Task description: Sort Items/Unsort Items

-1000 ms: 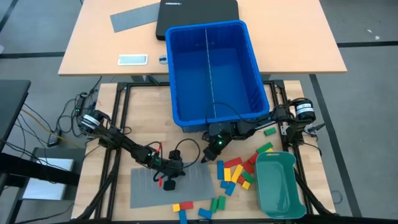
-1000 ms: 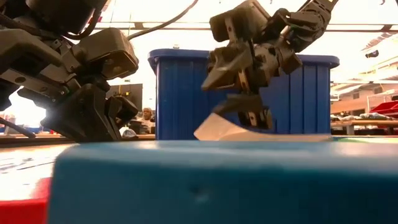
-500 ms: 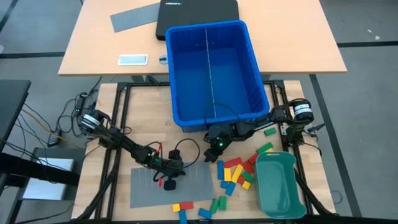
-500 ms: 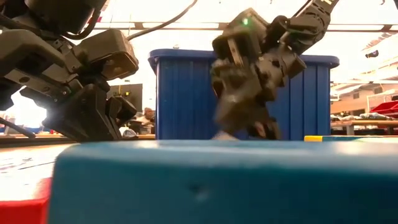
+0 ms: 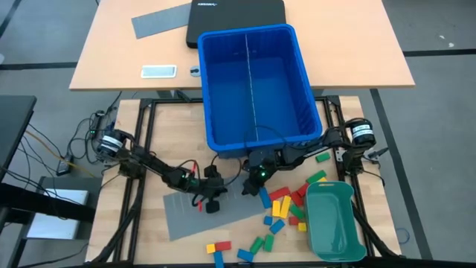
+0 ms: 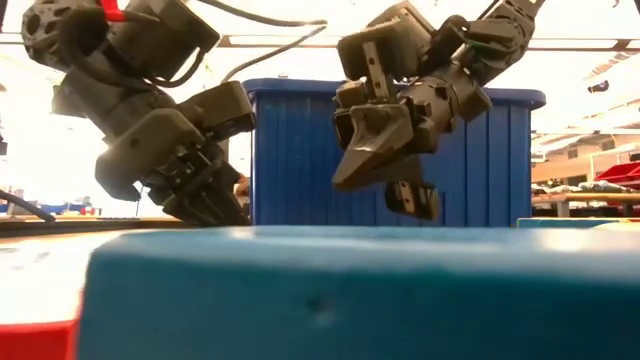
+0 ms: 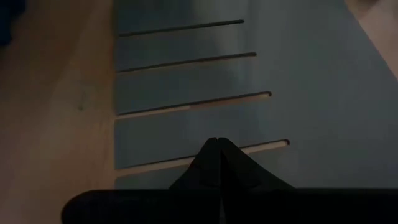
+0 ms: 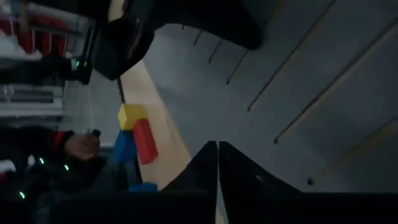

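The grey slotted sheet (image 5: 223,219) lies askew on the wooden table. My left gripper (image 5: 212,205) is shut with its tips on the sheet's slotted part. My right gripper (image 5: 249,188) is shut at the sheet's far right corner, in front of the blue bin. Red, yellow, green and blue blocks (image 5: 282,207) lie loose between the sheet and the teal tray (image 5: 331,223). A few more blocks (image 5: 223,249) lie by the near edge. No block is between any fingers. My left gripper presses its shut fingertips (image 7: 217,149) down on a strip between two slots (image 7: 217,124), slanting down from the table's left. The sheet lies flat under them. My right gripper is above the sheet's far right corner (image 8: 249,140). It slants down from the table's right with one finger above the other. Its own fingers are clear of the sheet.
The big blue bin (image 5: 256,82) stands just behind both grippers. In the low view a blue block (image 6: 320,290) fills the foreground, with a red block (image 6: 30,340) beside it. Green blocks (image 5: 320,158) lie at the right.
My right gripper has shut above the sheet's far right corner and stayed in place. My left gripper has gone toward the table's right and far edges. The sheet has turned about: its near edge has swung toward the right, and the far right corner has stayed.
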`<action>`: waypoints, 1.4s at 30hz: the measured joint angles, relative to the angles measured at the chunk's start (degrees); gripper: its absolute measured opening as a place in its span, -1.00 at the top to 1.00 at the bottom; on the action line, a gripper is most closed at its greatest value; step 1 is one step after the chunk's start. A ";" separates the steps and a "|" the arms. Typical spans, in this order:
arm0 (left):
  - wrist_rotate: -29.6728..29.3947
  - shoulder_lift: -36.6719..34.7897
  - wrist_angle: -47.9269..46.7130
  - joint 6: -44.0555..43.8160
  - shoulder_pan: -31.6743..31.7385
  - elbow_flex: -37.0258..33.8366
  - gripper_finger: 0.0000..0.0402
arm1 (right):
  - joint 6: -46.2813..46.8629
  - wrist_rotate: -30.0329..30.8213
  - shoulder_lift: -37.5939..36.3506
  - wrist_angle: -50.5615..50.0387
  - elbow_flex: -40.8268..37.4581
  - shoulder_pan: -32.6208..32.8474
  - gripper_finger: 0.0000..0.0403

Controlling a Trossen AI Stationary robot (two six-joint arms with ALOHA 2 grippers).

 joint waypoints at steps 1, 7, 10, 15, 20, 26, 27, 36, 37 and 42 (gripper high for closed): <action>0.37 0.00 0.00 0.43 0.36 0.00 1.00 | 0.90 0.57 -0.48 -1.05 -0.02 -0.40 0.85; 1.31 0.00 0.31 3.81 0.68 -0.02 1.00 | -0.38 5.52 -4.92 -7.99 -0.07 -2.57 0.54; 1.68 -0.11 0.35 4.25 0.59 0.11 1.00 | -4.71 8.78 -7.60 -13.31 -0.09 -3.05 0.47; 2.25 -1.63 -1.94 4.26 0.62 1.84 1.00 | -10.95 13.21 -10.55 -23.36 -0.12 -3.12 0.59; 2.81 -5.41 -12.83 3.48 0.88 5.31 1.00 | -14.02 15.23 -10.16 -27.81 -0.18 -3.18 0.91; 3.90 -14.92 -28.04 -11.14 2.30 7.76 1.00 | -15.32 16.22 -9.52 -27.43 -0.20 -3.35 0.94; 4.79 -17.14 -29.32 -14.10 2.50 7.76 1.00 | -15.32 16.24 -9.29 -26.26 -0.18 -3.35 0.94; 14.98 -30.38 -53.17 -49.82 3.04 7.96 1.00 | -16.09 18.74 -9.14 -23.70 -0.19 -3.36 0.98; 16.62 -30.39 -55.45 -52.26 2.47 7.96 1.00 | -16.31 18.88 -9.14 -23.35 -0.42 -3.35 0.98; 20.88 -31.57 -61.61 -62.04 -1.28 7.93 1.00 | -16.68 19.23 -9.14 -22.75 -2.94 -3.34 0.99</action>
